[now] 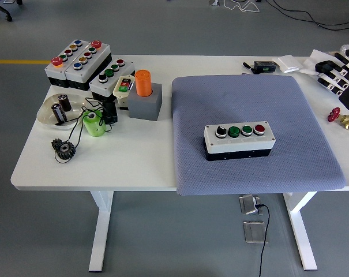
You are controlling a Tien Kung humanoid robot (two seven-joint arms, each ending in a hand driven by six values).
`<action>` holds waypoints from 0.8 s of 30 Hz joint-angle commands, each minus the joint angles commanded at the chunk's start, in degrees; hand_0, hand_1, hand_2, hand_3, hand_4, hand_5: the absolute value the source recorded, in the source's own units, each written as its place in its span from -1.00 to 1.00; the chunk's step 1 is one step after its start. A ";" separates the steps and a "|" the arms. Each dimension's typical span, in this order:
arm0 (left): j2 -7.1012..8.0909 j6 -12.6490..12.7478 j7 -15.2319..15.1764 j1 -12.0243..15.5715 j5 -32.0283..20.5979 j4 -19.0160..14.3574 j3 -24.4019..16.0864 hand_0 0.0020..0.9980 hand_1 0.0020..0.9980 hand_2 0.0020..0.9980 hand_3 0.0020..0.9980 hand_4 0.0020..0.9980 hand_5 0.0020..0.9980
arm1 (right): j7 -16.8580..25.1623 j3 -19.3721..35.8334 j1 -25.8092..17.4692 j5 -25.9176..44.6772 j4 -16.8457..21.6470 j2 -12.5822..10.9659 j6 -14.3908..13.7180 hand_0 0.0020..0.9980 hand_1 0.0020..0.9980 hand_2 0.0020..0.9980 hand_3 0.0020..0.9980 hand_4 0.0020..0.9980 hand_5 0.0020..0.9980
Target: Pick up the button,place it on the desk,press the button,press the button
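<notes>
A white and black button box [239, 140] with a black selector, two green buttons and a red button lies on the grey-blue mat [249, 98] in the middle right of the table. My right hand [342, 73] is at the far right edge, well away from the box, fingers spread and holding nothing. The left arm is out of view.
More button boxes [82, 60] stand at the back left, with an orange cylinder in a grey block [144, 92], a dish [62, 109], a green cup [93, 123] and a black gear [64, 150]. A red and brass valve [342, 118] lies at the right edge.
</notes>
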 joint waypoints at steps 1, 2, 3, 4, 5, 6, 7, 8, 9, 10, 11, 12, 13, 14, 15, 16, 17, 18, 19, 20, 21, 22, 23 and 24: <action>0.00 0.00 0.02 0.02 0.03 0.00 0.02 0.32 0.41 0.45 0.03 -0.36 0.93 | 0.01 -0.05 -0.01 -0.36 0.05 -0.03 -0.02 0.65 0.60 0.66 0.65 0.23 0.14; 0.00 0.01 0.03 0.04 0.04 0.00 0.04 0.32 0.41 0.45 0.03 -0.36 0.93 | 0.02 -0.07 -0.03 -0.54 0.09 -0.04 -0.02 0.65 0.60 0.66 0.65 0.23 0.14; -0.01 0.01 0.04 0.06 0.06 0.00 0.04 0.32 0.41 0.45 0.03 -0.36 0.93 | 0.03 -0.10 -0.04 -0.71 0.12 -0.04 -0.01 0.66 0.60 0.65 0.64 0.22 0.14; -0.02 0.02 0.05 0.09 0.08 0.00 0.04 0.32 0.41 0.45 0.03 -0.36 0.93 | 0.04 -0.14 -0.06 -0.90 0.14 -0.04 0.00 0.66 0.60 0.65 0.64 0.22 0.14; -0.02 0.02 0.06 0.11 0.10 0.00 0.06 0.32 0.41 0.45 0.03 -0.36 0.93 | 0.03 -0.23 -0.07 -0.95 0.17 -0.03 0.03 0.66 0.60 0.65 0.64 0.22 0.14; -0.02 0.02 0.06 0.13 0.11 0.00 0.08 0.32 0.41 0.45 0.03 -0.36 0.93 | 0.03 -0.32 -0.08 -0.95 0.20 -0.02 0.07 0.66 0.60 0.65 0.64 0.22 0.14; -0.02 0.00 0.05 0.14 0.09 0.00 0.11 0.32 0.41 0.45 0.03 -0.36 0.93 | 0.06 -0.40 -0.08 -1.13 0.26 -0.02 0.08 0.66 0.60 0.65 0.64 0.22 0.14; -0.02 0.00 0.04 0.15 0.08 0.00 0.13 0.32 0.41 0.45 0.03 -0.36 0.93 | 0.08 -0.44 -0.08 -1.24 0.30 -0.02 0.09 0.66 0.60 0.65 0.64 0.22 0.14; 0.00 -0.04 0.00 0.15 0.03 0.00 0.19 0.32 0.41 0.45 0.03 -0.36 0.93 | 0.37 -0.50 -0.09 -2.02 0.41 -0.01 0.00 0.65 0.60 0.65 0.64 0.22 0.14; 0.00 -0.05 -0.01 0.15 0.02 0.00 0.21 0.32 0.41 0.45 0.03 -0.36 0.93 | 0.47 -0.51 -0.09 -2.29 0.44 -0.01 -0.03 0.65 0.60 0.65 0.64 0.22 0.14; 0.04 -0.10 -0.06 0.14 -0.10 0.00 0.34 0.32 0.41 0.45 0.03 -0.36 0.93 | 0.97 -0.50 -0.15 -3.50 0.54 0.04 -0.30 0.65 0.60 0.65 0.64 0.22 0.14; 0.06 -0.12 -0.09 0.12 -0.13 0.00 0.37 0.32 0.41 0.45 0.03 -0.36 0.93 | 1.30 -0.48 -0.17 -4.21 0.57 0.10 -0.47 0.65 0.60 0.65 0.64 0.22 0.14; 0.09 -0.14 -0.10 0.05 -0.09 0.00 0.34 0.32 0.41 0.45 0.03 -0.36 0.93 | 1.80 -0.45 -0.16 -5.77 0.56 0.22 -0.70 0.65 0.60 0.65 0.64 0.22 0.14; 0.10 -0.14 -0.11 0.02 -0.04 0.00 0.28 0.32 0.41 0.45 0.03 -0.36 0.93 | 2.06 -0.44 -0.14 -6.67 0.56 0.30 -0.83 0.65 0.60 0.65 0.64 0.22 0.14; 0.10 -0.12 -0.12 -0.05 0.10 0.00 0.09 0.32 0.41 0.45 0.03 -0.36 0.93 | 2.44 -0.45 -0.07 -7.99 0.56 0.43 -1.02 0.66 0.60 0.66 0.63 0.22 0.14; 0.11 -0.12 -0.14 -0.09 0.12 0.00 0.05 0.32 0.41 0.45 0.03 -0.36 0.93 | 2.71 -0.45 -0.02 -8.98 0.57 0.54 -1.11 0.66 0.60 0.66 0.63 0.22 0.14; 0.11 -0.13 -0.16 -0.12 0.09 0.00 0.06 0.32 0.41 0.45 0.03 -0.36 0.93 | 2.97 -0.43 0.03 -10.18 0.58 0.66 -1.16 0.66 0.60 0.66 0.63 0.22 0.14; 0.12 -0.14 -0.19 -0.17 0.06 0.00 0.09 0.32 0.41 0.45 0.03 -0.36 0.93 | 3.14 -0.46 0.10 -11.10 0.58 0.77 -1.16 0.66 0.60 0.66 0.63 0.22 0.14; 0.12 -0.15 -0.20 -0.20 0.03 0.00 0.11 0.32 0.41 0.45 0.03 -0.36 0.93 | 3.27 -0.49 0.17 -11.97 0.58 0.85 -1.14 0.66 0.60 0.66 0.63 0.22 0.14; 0.13 -0.16 -0.21 -0.23 0.04 0.00 0.12 0.32 0.41 0.45 0.03 -0.36 0.93 | 3.45 -0.47 0.12 -12.94 0.54 1.00 -1.02 0.66 0.60 0.66 0.63 0.22 0.14; 0.13 -0.16 -0.21 -0.23 0.05 0.00 0.13 0.32 0.41 0.45 0.03 -0.36 0.93 | 3.56 -0.46 0.09 -13.53 0.52 1.10 -0.94 0.65 0.60 0.66 0.63 0.21 0.14; 0.12 -0.15 -0.21 -0.22 0.10 0.00 0.05 0.32 0.41 0.45 0.03 -0.36 0.93 | 3.82 -0.40 -0.03 -14.21 0.40 1.29 -0.79 0.65 0.60 0.66 0.63 0.21 0.14; 0.10 -0.15 -0.21 -0.21 0.14 0.00 0.01 0.32 0.41 0.45 0.03 -0.36 0.93 | 3.95 -0.37 -0.09 -14.56 0.33 1.39 -0.71 0.65 0.60 0.66 0.63 0.21 0.14; 0.11 -0.16 -0.21 -0.22 0.12 0.00 0.07 0.32 0.41 0.45 0.03 -0.36 0.93 | 4.36 -0.23 -0.23 -15.45 0.09 1.70 -0.58 0.65 0.60 0.66 0.63 0.21 0.14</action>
